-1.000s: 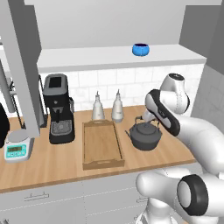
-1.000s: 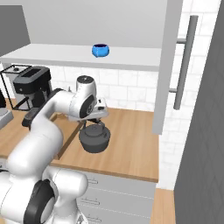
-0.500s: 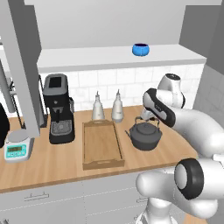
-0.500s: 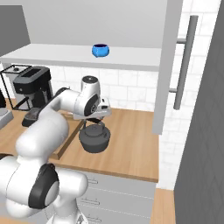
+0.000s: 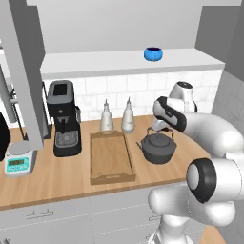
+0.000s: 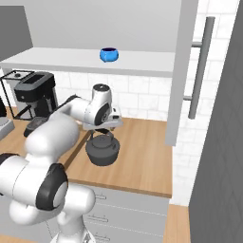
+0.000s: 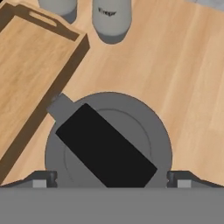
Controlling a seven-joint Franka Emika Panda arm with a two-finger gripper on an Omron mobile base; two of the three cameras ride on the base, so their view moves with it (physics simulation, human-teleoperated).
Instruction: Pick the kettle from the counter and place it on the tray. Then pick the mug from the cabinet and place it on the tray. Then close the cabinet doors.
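Since a second ago the arm has shifted its wrist only slightly over the kettle (image 5: 158,148), and the gripper (image 5: 161,127) now hangs just above the arched handle. From the hand camera the fingertips (image 7: 43,179) stand spread on either side of the kettle (image 7: 108,140), the black handle running slantwise between them, so the gripper is open and holds nothing. That spread suits a drop straight onto the handle, though the bar's slant may call for a turn of the wrist first. The kettle sits on the counter (image 5: 57,178) just beside the tray (image 5: 111,158), spout toward it, so the carry will be short. The tray lies bare, ready for both things. The mug (image 5: 153,54) waits on the cabinet shelf above, and a door (image 6: 184,71) stands open for the later reach.
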